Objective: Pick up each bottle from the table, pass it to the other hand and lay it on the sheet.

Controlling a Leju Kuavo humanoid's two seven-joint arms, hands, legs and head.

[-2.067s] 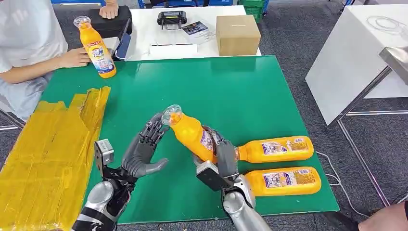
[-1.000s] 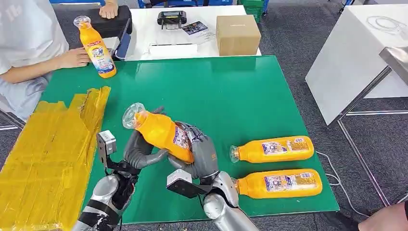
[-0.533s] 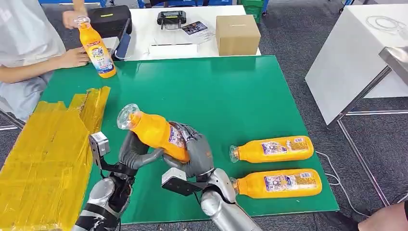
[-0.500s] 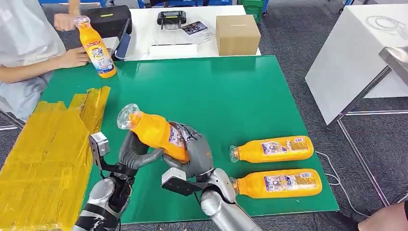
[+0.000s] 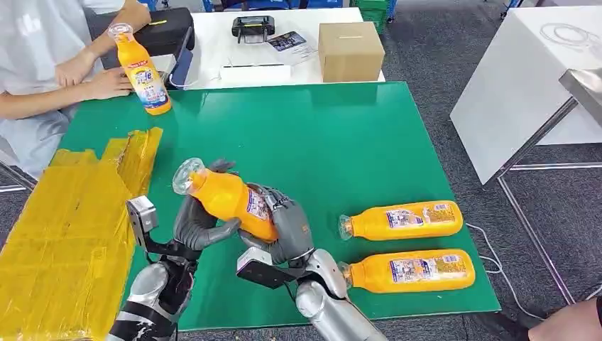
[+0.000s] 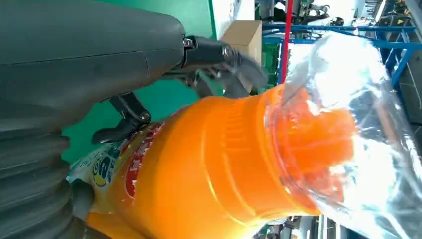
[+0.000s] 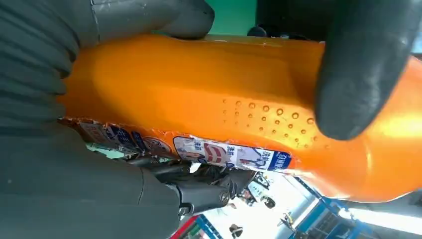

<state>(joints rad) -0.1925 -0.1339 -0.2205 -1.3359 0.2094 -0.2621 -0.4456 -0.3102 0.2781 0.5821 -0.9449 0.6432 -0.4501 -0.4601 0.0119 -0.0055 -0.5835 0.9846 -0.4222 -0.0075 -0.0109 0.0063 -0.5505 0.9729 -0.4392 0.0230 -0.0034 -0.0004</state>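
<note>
Above the green tabletop (image 5: 341, 142), near its front edge, the hand-over is judged to be under way. Left of the held bottle lies the yellow sheet (image 5: 64, 227); to its right two more orange bottles (image 5: 401, 220) (image 5: 408, 270) lie on their sides, and a fourth (image 5: 142, 71) stands upright at the far left corner, beside a seated person (image 5: 42, 64). The held bottle (image 5: 227, 199) is tilted, its clear cap toward the sheet. Its lower body is wrapped by the right hand (image 5: 284, 227) — fingers closed round the label — while the left hand (image 5: 195, 224) is curled under its shoulder, touching it. The right hand's hold is best kept until the left is firmly closed on the bottle. A label is seen, and some writing can be read.
</note>
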